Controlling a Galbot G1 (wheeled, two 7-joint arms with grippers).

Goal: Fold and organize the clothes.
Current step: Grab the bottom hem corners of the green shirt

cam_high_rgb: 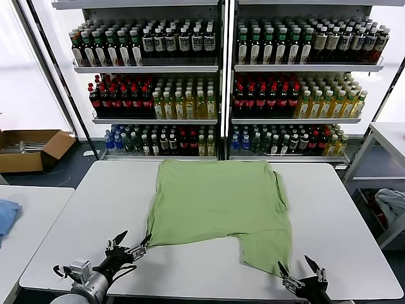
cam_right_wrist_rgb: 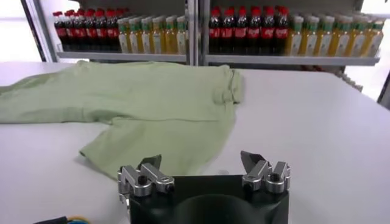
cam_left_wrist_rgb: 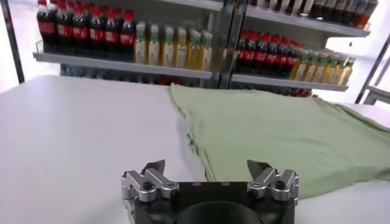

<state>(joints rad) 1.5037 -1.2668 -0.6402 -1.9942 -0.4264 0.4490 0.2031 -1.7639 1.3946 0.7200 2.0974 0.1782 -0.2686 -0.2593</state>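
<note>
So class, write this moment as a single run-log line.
shirt: spread on table, partly folded | left hand: open, at shirt's near-left corner | right hand: open, at near-right corner | grasp: none

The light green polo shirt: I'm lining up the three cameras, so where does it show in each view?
Head view: the light green soft-fabric polo shirt lies spread on the white table's centre, between both hands.
Left wrist view: it fills the right half, past the open left hand.
Right wrist view: it spreads across the left and centre, its near edge just beyond the open right hand.
Shared landmark: the bottle shelves behind the table.
</note>
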